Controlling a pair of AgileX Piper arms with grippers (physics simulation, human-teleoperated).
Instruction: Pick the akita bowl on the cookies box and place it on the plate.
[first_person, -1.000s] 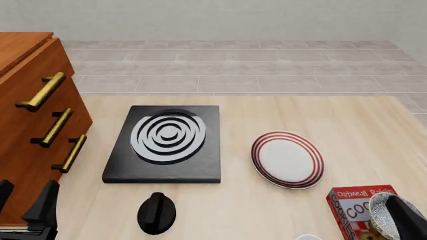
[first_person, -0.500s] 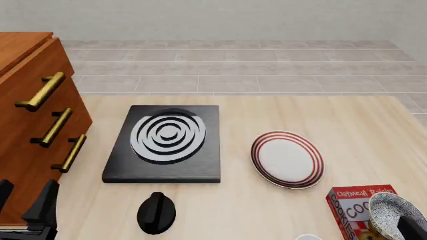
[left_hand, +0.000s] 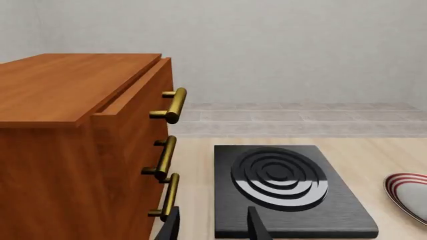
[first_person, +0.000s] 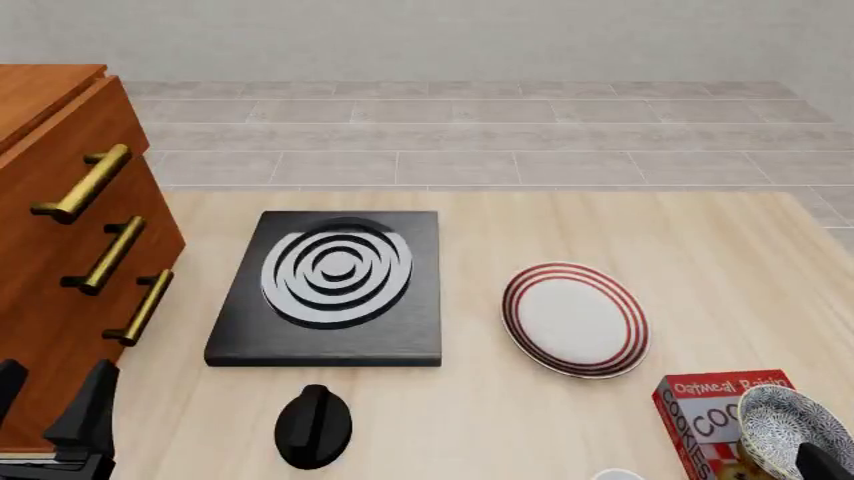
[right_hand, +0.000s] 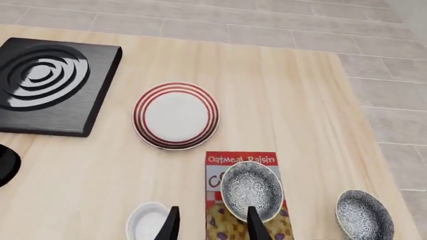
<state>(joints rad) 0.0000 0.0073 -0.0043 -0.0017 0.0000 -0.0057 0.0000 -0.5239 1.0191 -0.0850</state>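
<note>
Right gripper (right_hand: 211, 226) was open, jaws apart with nothing between them; only the two dark fingertips (right_hand: 171, 223) showed in the right wrist view, hanging above the table (right_hand: 300, 100). The akita bowl (right_hand: 251, 188) sat upright on the cookies box (right_hand: 235, 200), directly ahead of the right fingertip and just past it, not touching either finger as far as the view showed. The box lay flat, its lettered end pointing away from the gripper. The plate (right_hand: 176, 115) lay further out ahead of the gripper, a bit to the side of the left fingertip, apart from the box and bare. A second patterned bowl (right_hand: 362, 216) sat on the table off to the far side of the box, near the table edge. A small white bowl (right_hand: 149, 221) sat just beside the left fingertip. The black stove burner (right_hand: 50, 85) was well off beyond the plate. In the front view the right arm barely showed at the bottom corner, with the akita bowl (first_person: 793, 432) on the box (first_person: 707, 405) near it. Left gripper (left_hand: 213, 227) was open too, empty, pointing at the burner (left_hand: 287, 190) with the wooden drawer cabinet (left_hand: 80, 150) close alongside; a black knob (first_person: 314, 425) lay on the table near it.
</note>
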